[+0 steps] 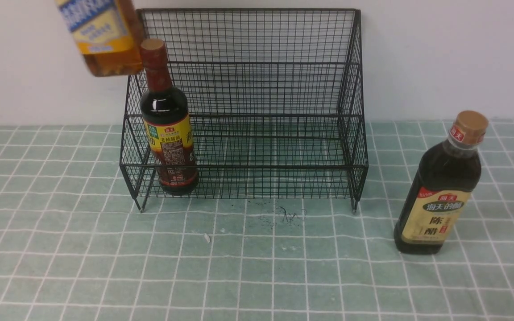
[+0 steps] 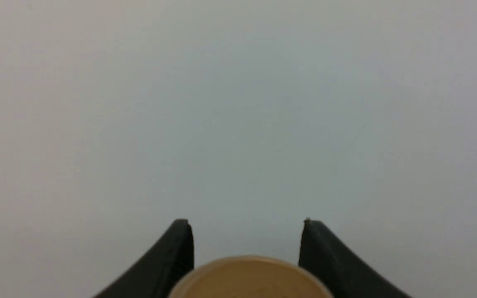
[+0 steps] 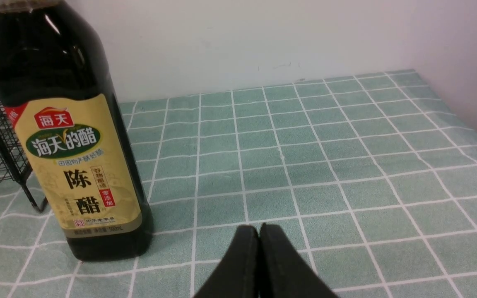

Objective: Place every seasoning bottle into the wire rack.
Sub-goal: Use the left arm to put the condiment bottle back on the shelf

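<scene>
The amber bottle (image 1: 105,38) is held up in the air by the left claw (image 2: 245,225), by the top left corner of the wire rack (image 1: 261,89). It looks blurred and a little tilted in the front view. Its tan cap (image 2: 249,279) is seen between the two black fingers (image 2: 172,256), with only the plain wall (image 2: 238,103) behind. The red-necked bottle (image 1: 167,129) is stood upright inside the rack, at the left end of the lower shelf. The dark bottle with the tan cap (image 1: 440,191) is stood on the green checked tabletop (image 1: 257,267), outside the rack, on its right side. The right claw (image 3: 259,231) is shut tight with nothing in it and is seen near that bottle.
</scene>
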Robot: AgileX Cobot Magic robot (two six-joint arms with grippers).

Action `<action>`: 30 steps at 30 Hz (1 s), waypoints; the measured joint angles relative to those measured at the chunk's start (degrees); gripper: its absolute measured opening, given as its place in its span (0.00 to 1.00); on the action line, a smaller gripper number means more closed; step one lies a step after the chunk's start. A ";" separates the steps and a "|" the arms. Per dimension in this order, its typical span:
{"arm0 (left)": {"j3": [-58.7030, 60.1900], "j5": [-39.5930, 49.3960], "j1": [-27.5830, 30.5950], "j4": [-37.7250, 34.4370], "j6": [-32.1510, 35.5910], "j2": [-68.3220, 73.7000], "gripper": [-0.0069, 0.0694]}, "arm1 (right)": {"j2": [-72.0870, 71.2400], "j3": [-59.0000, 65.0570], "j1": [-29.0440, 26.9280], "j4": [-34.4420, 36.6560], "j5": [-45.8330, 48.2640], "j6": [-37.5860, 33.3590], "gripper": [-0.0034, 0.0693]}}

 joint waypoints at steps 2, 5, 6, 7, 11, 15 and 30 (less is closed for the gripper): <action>0.00 -1.36 -1.35 -0.37 0.60 1.54 0.49 | 0.00 0.00 0.00 0.00 0.00 0.00 0.03; 0.00 -1.68 -2.33 -0.49 1.39 2.97 0.49 | 0.00 0.00 0.00 0.00 0.00 0.00 0.03; 0.00 -1.68 -2.56 -0.56 1.52 3.30 0.49 | 0.00 0.00 0.00 0.00 0.00 0.00 0.03; 0.00 -1.62 -2.65 -0.93 1.67 3.68 0.49 | 0.00 0.00 0.00 0.00 0.00 0.00 0.03; -0.05 -1.21 -3.14 -1.34 1.80 3.80 0.49 | 0.00 0.00 0.00 0.00 0.00 -0.05 0.03; -0.32 1.48 -3.24 -1.60 1.80 4.56 0.49 | 0.00 0.00 0.00 0.00 0.00 -0.05 0.03; 0.12 6.06 -3.56 -0.88 1.81 6.74 0.49 | 0.00 0.00 0.00 0.00 0.00 -0.05 0.03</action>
